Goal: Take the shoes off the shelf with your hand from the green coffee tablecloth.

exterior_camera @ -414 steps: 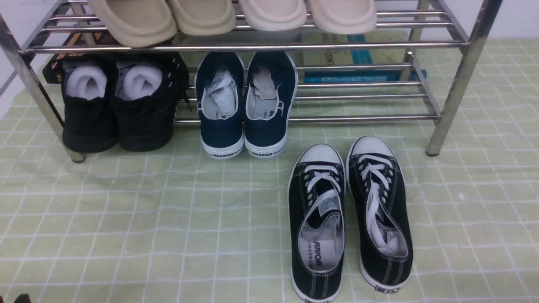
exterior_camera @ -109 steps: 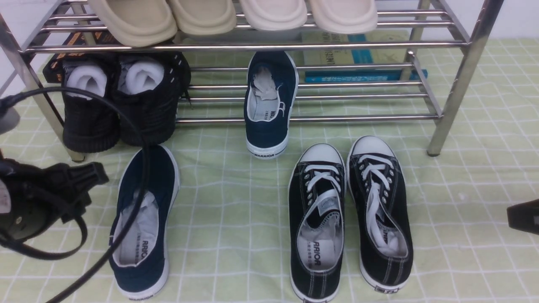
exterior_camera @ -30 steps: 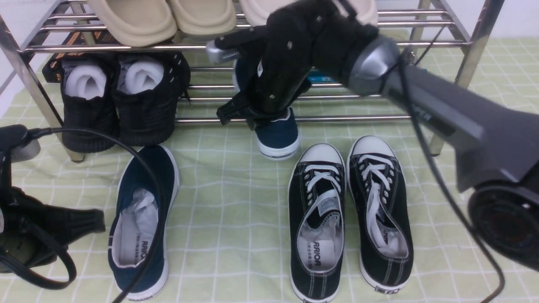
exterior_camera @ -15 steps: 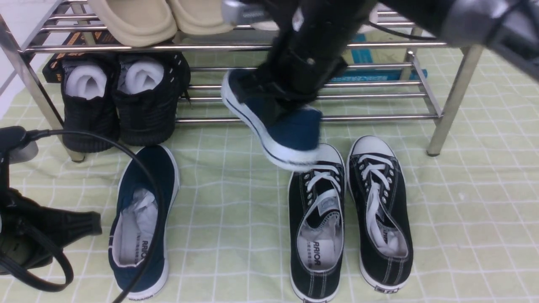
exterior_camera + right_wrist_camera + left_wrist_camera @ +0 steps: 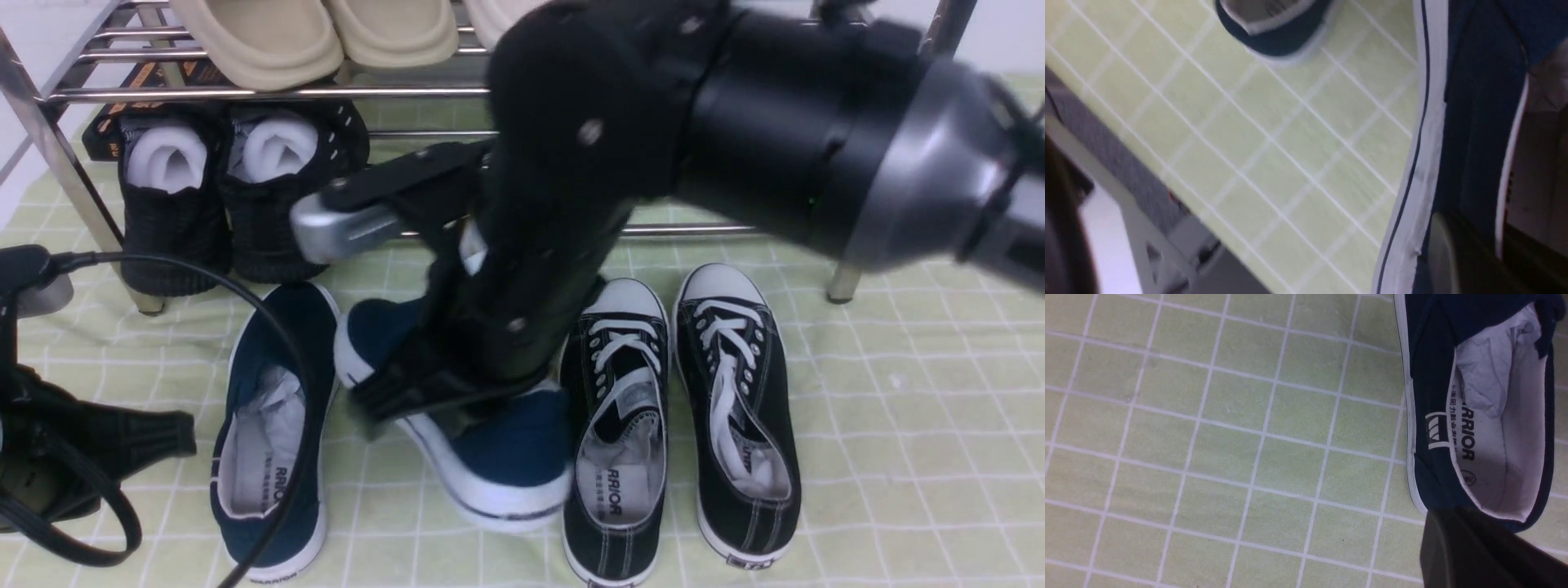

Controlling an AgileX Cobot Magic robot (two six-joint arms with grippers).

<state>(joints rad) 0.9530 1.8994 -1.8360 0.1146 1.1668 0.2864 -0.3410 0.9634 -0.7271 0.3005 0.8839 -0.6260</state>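
1. Plainly, our right gripper is clamped on the held navy sneaker, its jaws pinching the sneaker's side, as the right wrist view also shows.
2. We see that sneaker off the chrome shoe rack, tilted over the green checked tablecloth. It is between the other navy sneaker and the black lace-up sneakers; we cannot tell whether its sole touches the cloth.
3. The other navy sneaker lies flat on the cloth, toe toward the rack, with paper stuffing inside.
4. Our left gripper sits low, just beside that sneaker's heel end, jaws together and holding nothing.
5. We see black knit shoes on the rack's lower tier and beige slippers on the upper tier.
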